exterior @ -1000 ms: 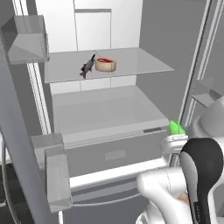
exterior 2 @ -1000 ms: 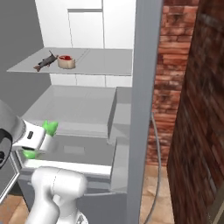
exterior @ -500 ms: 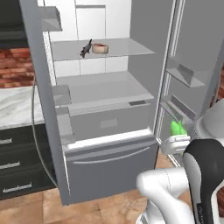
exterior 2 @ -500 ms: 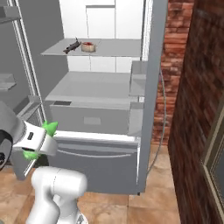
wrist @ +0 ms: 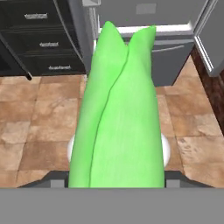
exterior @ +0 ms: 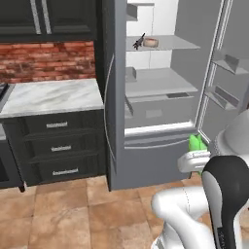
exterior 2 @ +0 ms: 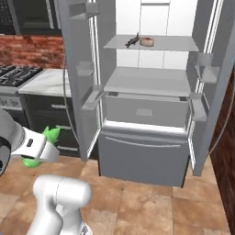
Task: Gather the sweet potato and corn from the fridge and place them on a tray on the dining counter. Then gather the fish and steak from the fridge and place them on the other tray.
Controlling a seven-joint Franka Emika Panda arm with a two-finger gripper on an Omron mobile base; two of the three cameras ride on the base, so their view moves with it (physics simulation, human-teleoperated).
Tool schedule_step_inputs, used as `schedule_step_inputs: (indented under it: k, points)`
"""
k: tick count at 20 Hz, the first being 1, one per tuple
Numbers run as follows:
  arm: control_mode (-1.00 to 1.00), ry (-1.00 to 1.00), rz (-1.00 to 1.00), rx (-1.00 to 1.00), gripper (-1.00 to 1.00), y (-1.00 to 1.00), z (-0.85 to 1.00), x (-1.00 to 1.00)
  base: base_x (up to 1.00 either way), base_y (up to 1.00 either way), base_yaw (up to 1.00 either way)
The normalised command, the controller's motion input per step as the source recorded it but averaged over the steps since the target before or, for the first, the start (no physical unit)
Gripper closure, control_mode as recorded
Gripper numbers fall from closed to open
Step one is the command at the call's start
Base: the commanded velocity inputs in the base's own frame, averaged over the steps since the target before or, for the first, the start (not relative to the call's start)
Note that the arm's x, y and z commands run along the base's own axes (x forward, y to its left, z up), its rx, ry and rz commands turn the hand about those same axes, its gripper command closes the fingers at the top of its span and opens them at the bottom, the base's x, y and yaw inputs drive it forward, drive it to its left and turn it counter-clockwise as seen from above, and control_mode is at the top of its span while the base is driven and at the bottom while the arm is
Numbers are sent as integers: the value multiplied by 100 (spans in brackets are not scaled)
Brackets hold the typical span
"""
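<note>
My gripper (exterior: 195, 152) is shut on the corn (wrist: 118, 109), a bright green husked cob that stands up out of the hand. The corn (exterior: 197, 142) hangs low in front of the fridge (exterior: 151, 155), a good way from it; from the other side the corn (exterior 2: 51, 134) sits left of the fridge (exterior 2: 142, 151). Both fridge doors stand open. On the upper shelf lie the steak (exterior: 151, 42) and a dark slender fish (exterior: 139, 43), side by side, with the steak (exterior 2: 147, 41) right of the fish (exterior 2: 132, 41). The sweet potato, trays and dining counter are out of view.
Black drawer cabinets under a white marble top (exterior: 53, 95) stand left of the fridge, with a stove (exterior 2: 13, 73) further left. The open fridge doors (exterior: 228, 73) (exterior 2: 82, 69) jut out on both sides. A brick wall (exterior 2: 228, 137) closes the right. Brown floor tiles lie around me.
The whole picture has shifted: the base has backed away from the fridge, which now looks smaller and whole. The corn stays in the shut gripper.
</note>
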Motion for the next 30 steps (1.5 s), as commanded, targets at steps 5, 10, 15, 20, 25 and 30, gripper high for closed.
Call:
schedule_step_inputs:
  k: [5,10,15,20,25,30]
  points:
    - [100,0,0,0,100,0,0,0,-22,72,44]
    - [100,0,0,0,100,0,0,0,-1,55,51]
    - [100,0,0,0,100,0,0,0,0,43,54]
    - [100,0,0,0,100,0,0,0,2,38,55]
    - [100,0,0,0,100,0,0,0,47,34,48]
    - [100,0,0,0,100,0,0,0,85,33,35]
